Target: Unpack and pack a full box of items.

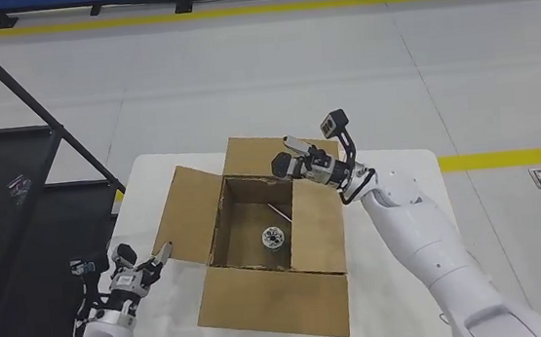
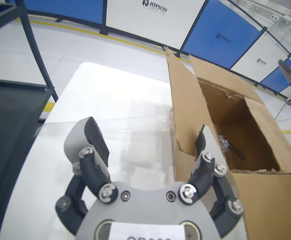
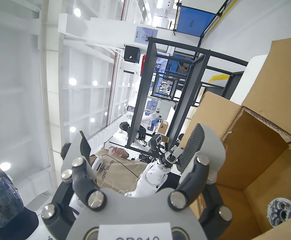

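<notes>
Top view: white table [image 1: 187, 162] carries the open cardboard box [image 1: 274, 305], flaps splayed outward. Right gripper [image 1: 283, 164] hangs over the opening's upper-right corner, jaws spread, nothing between them. Left gripper [image 1: 144, 251] sits at lower left of frame, outside the left flap, jaws likewise spread and empty. On the box floor lie a round patterned item [image 1: 273, 236] near centre and, just above it in frame, a thin dark stick [image 1: 280, 212], its long axis running upper left to lower right. Judgement: the left arm is at least as near. The round item lies to the right of its gripper in frame, so a reach into the box looks needed.
</notes>
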Robot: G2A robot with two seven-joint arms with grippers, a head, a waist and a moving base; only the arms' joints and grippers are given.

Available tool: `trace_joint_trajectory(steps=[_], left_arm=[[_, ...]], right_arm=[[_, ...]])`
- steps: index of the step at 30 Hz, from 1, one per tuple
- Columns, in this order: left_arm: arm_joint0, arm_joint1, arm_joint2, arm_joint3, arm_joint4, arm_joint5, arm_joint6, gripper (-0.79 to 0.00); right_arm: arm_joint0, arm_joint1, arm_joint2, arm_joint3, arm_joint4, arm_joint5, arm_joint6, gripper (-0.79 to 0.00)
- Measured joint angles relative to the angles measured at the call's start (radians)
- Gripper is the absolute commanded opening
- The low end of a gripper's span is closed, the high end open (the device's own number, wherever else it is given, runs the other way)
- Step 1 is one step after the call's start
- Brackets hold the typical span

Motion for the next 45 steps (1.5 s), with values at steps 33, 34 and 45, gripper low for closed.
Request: trace_joint_trajectory(steps=[33, 34, 45], left_arm=[[-0.248, -0.013, 0.290, -0.178, -0.158, -0.076, -0.368, 0.000], [-0.248, -0.013, 0.290, -0.179, -0.158, -0.078, -0.368, 0.000], [-0.274, -0.021, 0.333, -0.129, -0.284, -0.066, -0.424, 0.000]], right_arm=[[-0.450, 0.149, 0.360, -0.553, -0.084, -0.048, 0.074, 0.000], [-0.450, 0.149, 0.360, -0.553, -0.083, -0.048, 0.074, 0.000], [-0.476, 0.157, 0.362, -0.638, -0.194, -0.099, 0.027, 0.000]])
